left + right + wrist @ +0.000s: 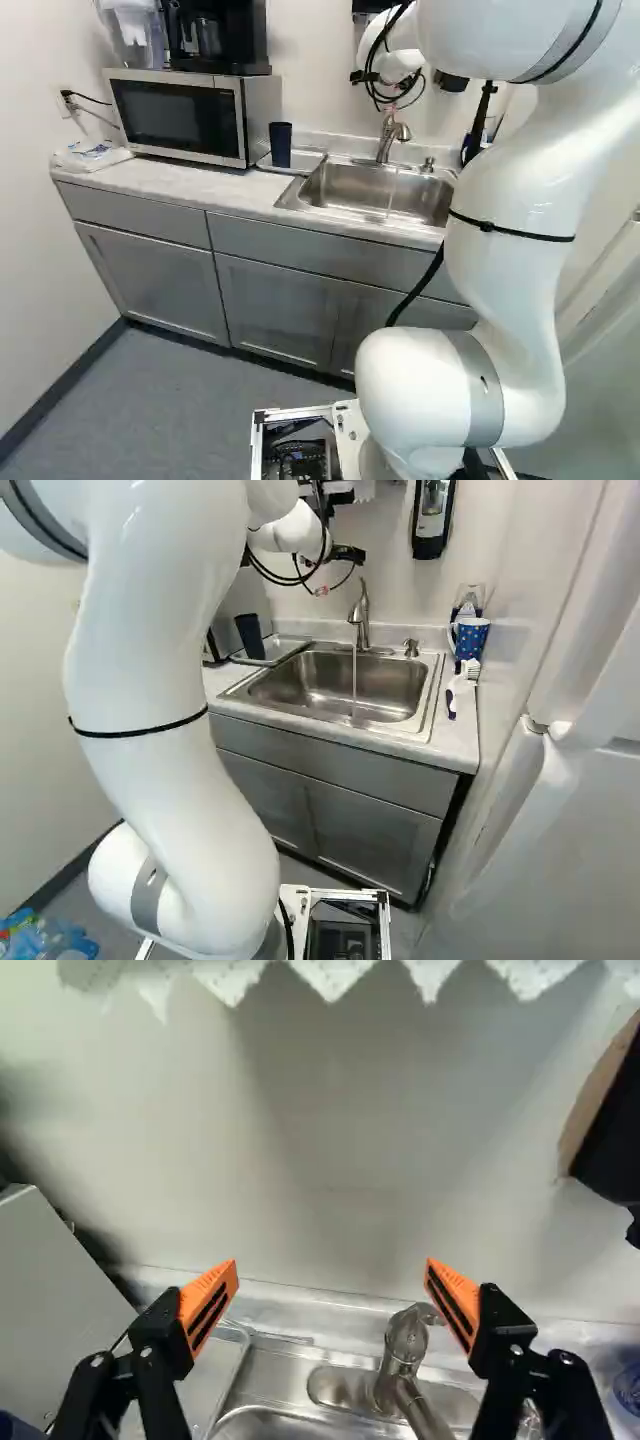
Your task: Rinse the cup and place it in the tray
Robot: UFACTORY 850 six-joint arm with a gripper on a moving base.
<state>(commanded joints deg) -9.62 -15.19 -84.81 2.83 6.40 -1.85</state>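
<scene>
A white robot arm rises from the joint at the foot of both base views, bends, and reaches forward over the bench (455,742), its wrist raised near the faucet. In the wrist view, the black hand (348,555) faces the pale wall (330,1160), its two orange-padded fingers (210,1305) spread wide; the silver faucet (361,615) shows low between them. A black dispenser (430,525) is on the wall to the faucet's right. The bench's front edge runs above grey cabinets (275,305), with floor (165,400) between them and the base. On the left, a microwave (180,115) bounds the working space; on the right, a white appliance (560,850) with a long handle stands close beside the bench end. Between them, the steel sink (320,685) opens upward, a thin stream of water (354,680) falling into it from the faucet. Left of the sink, a dark blue cup (280,145) stands upright on a shallow tray (308,160), beside the microwave; its inside cannot be seen. Right of the sink are a spotted blue mug (469,638) and a white-and-blue brush (462,685). A coffee maker (228,40) and a clear pitcher (137,38) sit on the microwave.
</scene>
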